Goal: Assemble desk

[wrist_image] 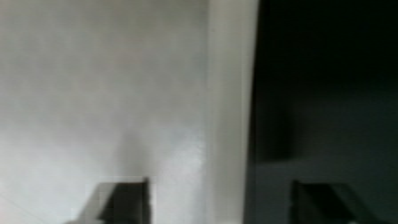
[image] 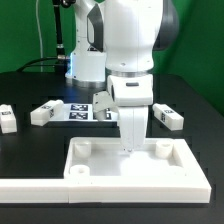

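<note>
White and boxy, the arm's two-finger gripper (image: 130, 138) hangs straight down in the middle of the exterior view, its tips at the far rim of the white plastic rimmed tray-like desk top (image: 120, 165). From that side the fingers read as one pale column. The blurred wrist view shows the gripper (wrist_image: 222, 205) with its two dark fingertips (wrist_image: 125, 205) standing well apart. A pale upright strip that looks like the tray's rim (wrist_image: 235, 120) lies between them and touches neither, so the jaws are partly open and hold nothing. One side of that strip is white surface, the other is dark. The desk top lies flat on the black table (image: 25, 150) across the lower middle of the exterior view, with round corner sockets (image: 82, 149) showing inside its rim. A long thin white border bar (image: 30, 186) runs along the bottom of the frame just in front of it; white on white, I cannot tell whether they touch. Three small white block legs with black-and-white tags lie loose behind the tray. One leg (image: 7, 118) sits at the exterior view's left edge, a second leg (image: 45, 113) just beside the flat white marker board (image: 78, 112), and a third leg (image: 104, 100) toward the exterior view's right. A green backdrop (image: 20, 30) fills the upper left.
</note>
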Robot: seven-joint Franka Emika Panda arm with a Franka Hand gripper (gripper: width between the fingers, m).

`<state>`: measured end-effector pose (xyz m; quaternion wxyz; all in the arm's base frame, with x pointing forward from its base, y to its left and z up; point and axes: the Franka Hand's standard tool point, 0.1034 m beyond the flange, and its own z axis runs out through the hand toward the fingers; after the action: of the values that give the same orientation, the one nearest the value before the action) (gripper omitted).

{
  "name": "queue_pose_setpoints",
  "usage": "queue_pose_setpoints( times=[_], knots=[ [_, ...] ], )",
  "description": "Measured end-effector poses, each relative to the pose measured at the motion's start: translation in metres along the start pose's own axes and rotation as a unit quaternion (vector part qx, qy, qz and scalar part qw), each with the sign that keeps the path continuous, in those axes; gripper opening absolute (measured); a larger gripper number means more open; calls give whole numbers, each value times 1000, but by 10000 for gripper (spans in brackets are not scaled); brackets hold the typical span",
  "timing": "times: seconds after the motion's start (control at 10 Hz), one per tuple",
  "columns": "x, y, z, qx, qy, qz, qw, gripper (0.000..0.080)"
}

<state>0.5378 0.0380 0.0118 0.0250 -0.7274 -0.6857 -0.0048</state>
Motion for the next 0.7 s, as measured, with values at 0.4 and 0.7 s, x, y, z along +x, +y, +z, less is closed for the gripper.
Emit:
queue_pose_setpoints(
  times=[0.4,0.7],
  knots=[
    [0,0,0,0,0,0,1000,644],
    [0,0,0,0,0,1,1000,649]
  ],
)
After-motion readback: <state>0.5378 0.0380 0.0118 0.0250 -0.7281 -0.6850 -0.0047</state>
